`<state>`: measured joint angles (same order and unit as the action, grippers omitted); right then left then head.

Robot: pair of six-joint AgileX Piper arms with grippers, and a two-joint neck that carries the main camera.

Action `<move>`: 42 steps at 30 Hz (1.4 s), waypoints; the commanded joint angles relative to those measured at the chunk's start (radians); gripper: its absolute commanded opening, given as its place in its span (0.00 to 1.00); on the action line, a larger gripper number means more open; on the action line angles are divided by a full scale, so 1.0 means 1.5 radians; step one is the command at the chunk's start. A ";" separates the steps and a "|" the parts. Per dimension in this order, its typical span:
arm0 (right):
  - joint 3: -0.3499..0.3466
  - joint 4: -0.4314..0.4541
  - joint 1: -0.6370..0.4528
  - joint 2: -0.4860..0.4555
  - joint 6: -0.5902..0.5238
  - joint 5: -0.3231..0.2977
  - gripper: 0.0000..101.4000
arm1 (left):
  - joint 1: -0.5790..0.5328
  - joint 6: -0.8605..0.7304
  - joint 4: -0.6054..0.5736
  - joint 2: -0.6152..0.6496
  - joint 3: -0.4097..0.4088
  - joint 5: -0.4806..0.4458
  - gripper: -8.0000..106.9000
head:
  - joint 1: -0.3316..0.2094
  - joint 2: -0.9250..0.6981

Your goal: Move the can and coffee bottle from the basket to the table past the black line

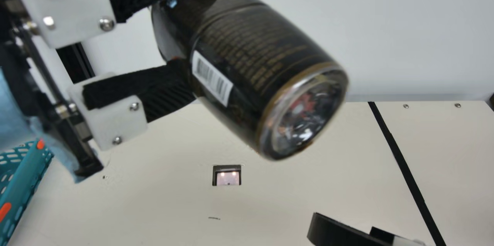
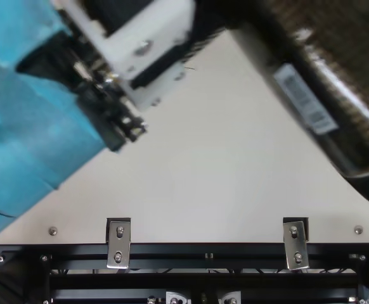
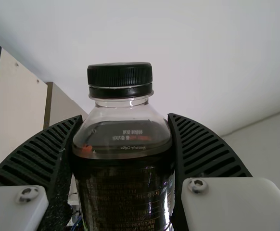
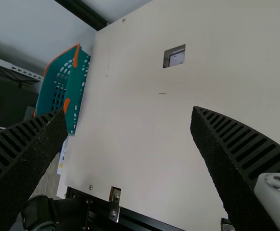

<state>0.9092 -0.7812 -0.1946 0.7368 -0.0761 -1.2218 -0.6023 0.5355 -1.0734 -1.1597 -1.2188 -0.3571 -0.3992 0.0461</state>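
Coffee bottle (image 1: 247,64) tilts, clamped between the jaws of the left gripper (image 1: 204,24); the right gripper (image 1: 344,229) stands open.

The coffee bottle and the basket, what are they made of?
The coffee bottle looks like smooth, shiny plastic, maybe glass: its shoulder is see-through and its side gleams. The basket seems smooth plastic, with neat holes through its wall.

A pale wall (image 1: 386,26) is spanning the main view's upper right; a small cutout (image 1: 227,175) is sitting below centre. Two brackets (image 2: 118,244) are overlapping a black rail (image 2: 203,251) along the top view's bottom. A perforated strip (image 4: 15,67) is slanting at the right wrist view's left.
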 commanded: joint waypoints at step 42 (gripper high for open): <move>0.000 0.000 0.000 0.000 0.000 0.000 1.00 | 0.048 -0.101 -0.095 -0.028 -0.002 -0.019 0.16 | -0.013 0.006</move>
<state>0.9092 -0.7812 -0.1946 0.7368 -0.0761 -1.2218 -0.5518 0.3918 -1.2112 -1.1989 -1.2277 -0.3770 -0.3941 0.0512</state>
